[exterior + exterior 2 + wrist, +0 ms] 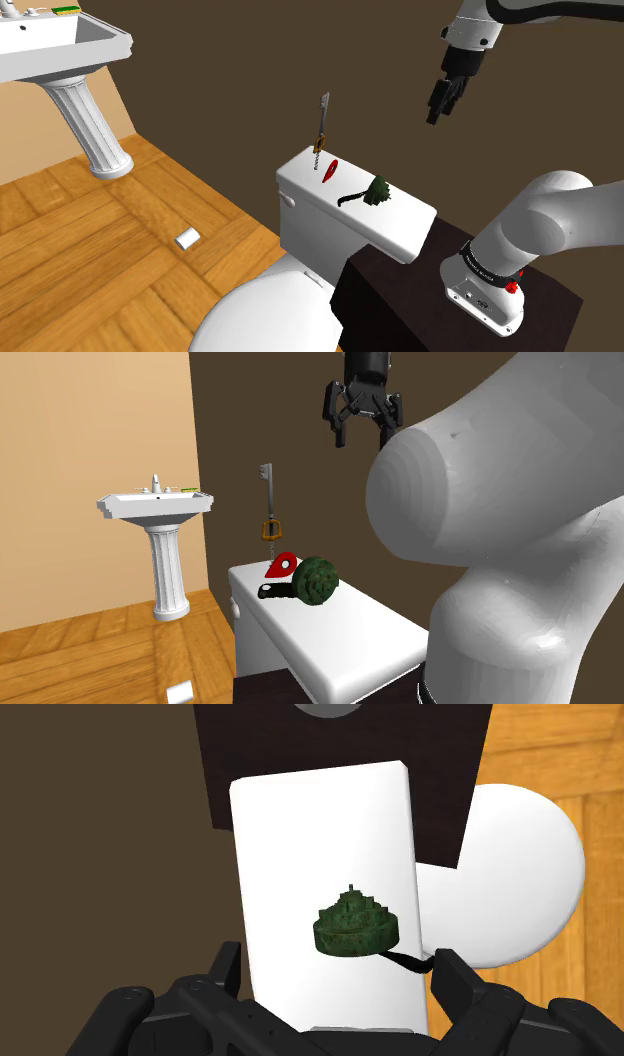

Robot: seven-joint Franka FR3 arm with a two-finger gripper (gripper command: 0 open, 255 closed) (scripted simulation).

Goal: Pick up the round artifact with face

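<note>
Current step, as judged from the layout: approach, before any contact. The gripper [443,108] hangs high above the toilet tank lid [400,225] and well apart from everything on it. Its two black fingers stand wide apart and hold nothing. The target is the dark green round artifact [377,189], which rests on the white lid toward the end nearer the robot's stand [400,300]. In the wrist view it reads as a low, stepped dome [352,926] lying roughly on the centreline between the fingers [225,969], so lateral alignment appears close to correct. No face can be made out on it in any view, but it is the one round item on the lid. A small black piece [272,591] lies just beside the artifact, seemingly touching its base. A red marker-shaped item [281,565] sits a little further along the lid, and a key-shaped object [267,502] stands upright against the brown wall behind it. The next move calls for a straight descent with the fingers kept spread, until they bracket the artifact's widest tier low on its sides, and then closure. Caution: the stepped, tapering profile gives little purchase high up, so a grip placed there may slip. The black piece beside the base may also be caught by one finger during closure.
</note>
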